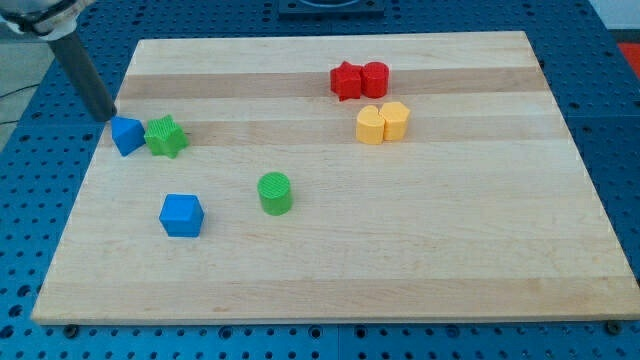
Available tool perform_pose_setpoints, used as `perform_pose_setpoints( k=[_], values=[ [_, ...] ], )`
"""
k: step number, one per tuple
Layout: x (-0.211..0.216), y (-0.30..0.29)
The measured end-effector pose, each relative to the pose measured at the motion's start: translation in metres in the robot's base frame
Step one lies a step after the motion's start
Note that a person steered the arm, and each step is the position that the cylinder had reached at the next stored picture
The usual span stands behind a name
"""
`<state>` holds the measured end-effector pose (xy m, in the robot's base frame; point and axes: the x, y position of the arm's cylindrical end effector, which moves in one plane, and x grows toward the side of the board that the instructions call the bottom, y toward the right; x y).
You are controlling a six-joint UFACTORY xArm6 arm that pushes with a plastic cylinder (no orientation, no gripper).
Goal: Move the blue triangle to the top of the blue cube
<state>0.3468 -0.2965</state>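
The blue triangle (125,135) is lying near the tabletop's (420,260) left edge, toward the view's top, and it is being touched on its right side by the green star (166,136). My tip (110,116) is resting just above and to the left of the blue triangle, seemingly in contact with or barely off its upper-left corner; no claw is being carried by this arm, so nothing is being grasped or released, only a bare rod being set against a block. The blue cube (182,214) is sitting below the blue triangle and a little to its right, well apart from it. From the tip, therefore, the triangle is lying down and to the right, and the spot just above the cube is lying further along much the same line, so a push from the present side is judged to be well aligned, though the green star may be dragged along. Further right of the triangle, the green cylinder (275,192) is standing beside the cube, while the red pair (360,80) and the yellow pair (383,123) are sitting far off to the right.
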Motion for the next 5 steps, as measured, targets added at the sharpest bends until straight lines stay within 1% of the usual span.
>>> perform_pose_setpoints(
  k=[1, 2, 4, 5],
  values=[
    [0.036, 0.017],
    [0.092, 0.018],
    [0.068, 0.029],
    [0.100, 0.049]
  ],
)
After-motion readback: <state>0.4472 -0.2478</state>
